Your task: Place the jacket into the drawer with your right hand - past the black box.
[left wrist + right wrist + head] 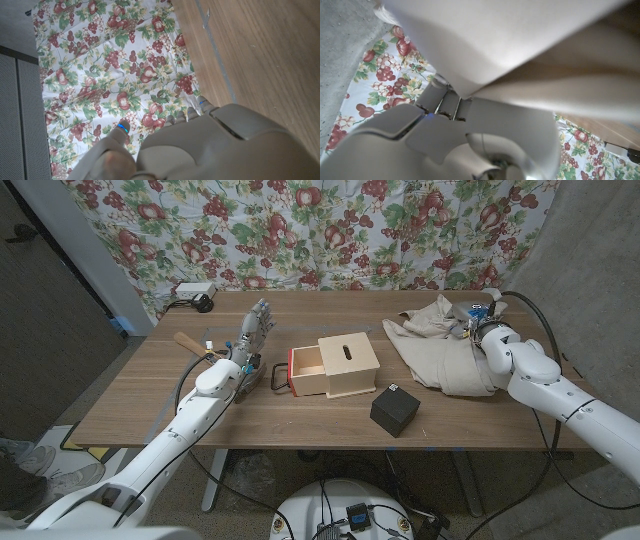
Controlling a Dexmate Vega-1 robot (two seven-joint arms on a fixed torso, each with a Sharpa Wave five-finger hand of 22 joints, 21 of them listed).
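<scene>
A beige jacket (440, 350) lies crumpled on the table's right back part. My right hand (482, 320) sits on its far edge and grips a bunch of the cloth; in the right wrist view the jacket (520, 40) is drawn taut over my right hand (470, 135) and the fingers show below it. The wooden drawer box (345, 365) stands mid-table, its drawer (305, 372) pulled out toward the left. A black box (395, 410) sits in front, between jacket and drawer box. My left hand (255, 330) is left of the drawer, fingers stretched out and holding nothing.
A wooden-handled tool (190, 343) lies left of my left arm. A white power strip (195, 292) sits at the table's back left edge. A floral curtain (115, 75) hangs behind the table.
</scene>
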